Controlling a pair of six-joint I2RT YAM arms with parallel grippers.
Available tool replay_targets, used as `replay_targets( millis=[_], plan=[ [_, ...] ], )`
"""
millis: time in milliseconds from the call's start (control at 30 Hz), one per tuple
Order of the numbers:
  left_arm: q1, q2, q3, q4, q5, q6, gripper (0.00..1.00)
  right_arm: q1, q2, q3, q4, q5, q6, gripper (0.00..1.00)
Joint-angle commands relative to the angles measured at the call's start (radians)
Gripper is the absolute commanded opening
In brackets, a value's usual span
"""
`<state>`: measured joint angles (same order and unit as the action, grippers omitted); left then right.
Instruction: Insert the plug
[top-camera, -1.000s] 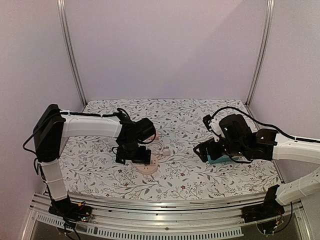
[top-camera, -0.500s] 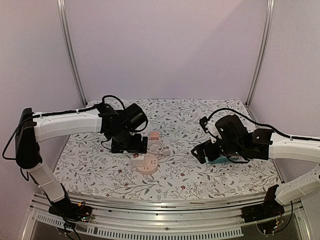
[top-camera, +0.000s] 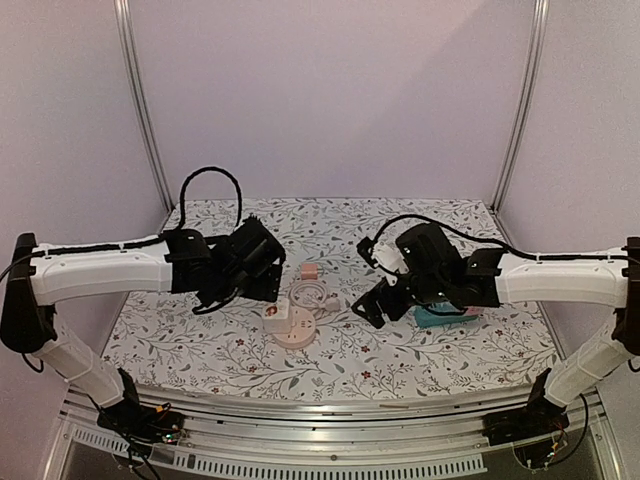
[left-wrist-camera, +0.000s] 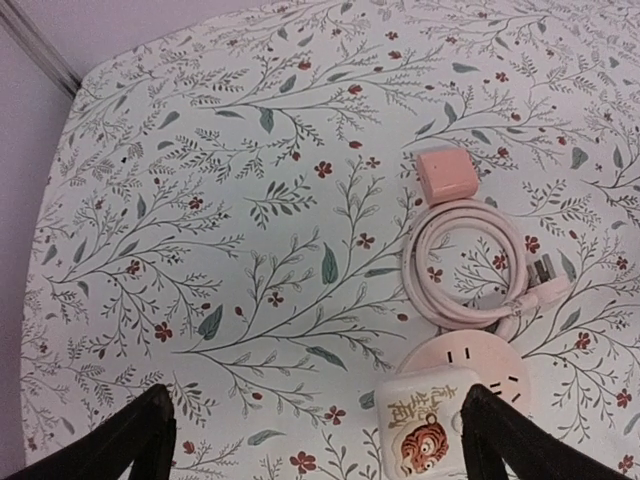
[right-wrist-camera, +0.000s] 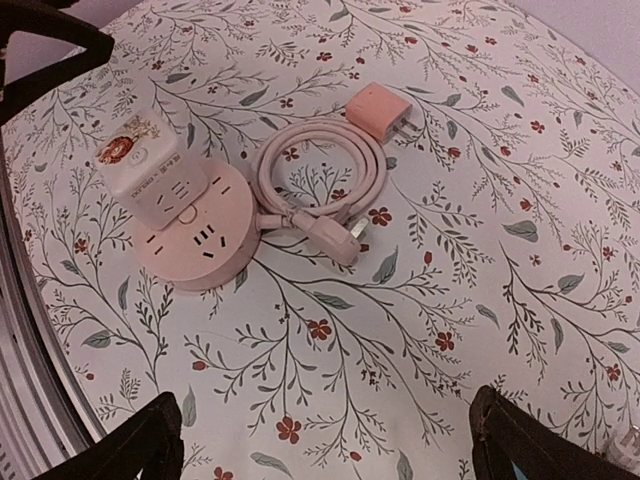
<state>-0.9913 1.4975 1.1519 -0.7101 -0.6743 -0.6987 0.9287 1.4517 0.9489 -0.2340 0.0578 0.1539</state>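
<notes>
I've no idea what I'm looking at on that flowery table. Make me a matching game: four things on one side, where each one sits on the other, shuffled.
Things:
1. small pink charger
2. coiled pink cable
3. white tiger block
4. teal box

Places:
A. standing on the round pink socket base
B. partly hidden by the right arm
C. lying flat at the coil's far side
D. lying between charger and socket base

Pairs: 1-C, 2-D, 3-A, 4-B.
</notes>
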Motion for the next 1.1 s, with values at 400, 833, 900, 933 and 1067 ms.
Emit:
replay_targets(
  millis=[400,833,900,933,1067],
  plan=[
    [0.017,-0.111,-0.246,0.446,-0.075,0.199,0.99,-0.016,0.404,0.452,-0.245,0.017,-0.525,0.99],
    [0.052,-0.319,-0.453,0.585,0.005,0.184,0.93,-0.110,0.760,0.901,-0.412,-0.132,-0.794,0.97],
    [0.057,-0.331,-0.463,0.588,0.012,0.181,0.93,-0.126,0.788,0.936,-0.416,-0.148,-0.848,0.96],
    [0.058,-0.336,-0.469,0.591,0.016,0.180,0.93,-0.135,0.803,0.951,-0.415,-0.156,-0.867,0.96],
    [0.064,-0.342,-0.485,0.604,0.030,0.180,0.93,-0.157,0.859,1.012,-0.431,-0.187,-0.972,0.97]
  ],
)
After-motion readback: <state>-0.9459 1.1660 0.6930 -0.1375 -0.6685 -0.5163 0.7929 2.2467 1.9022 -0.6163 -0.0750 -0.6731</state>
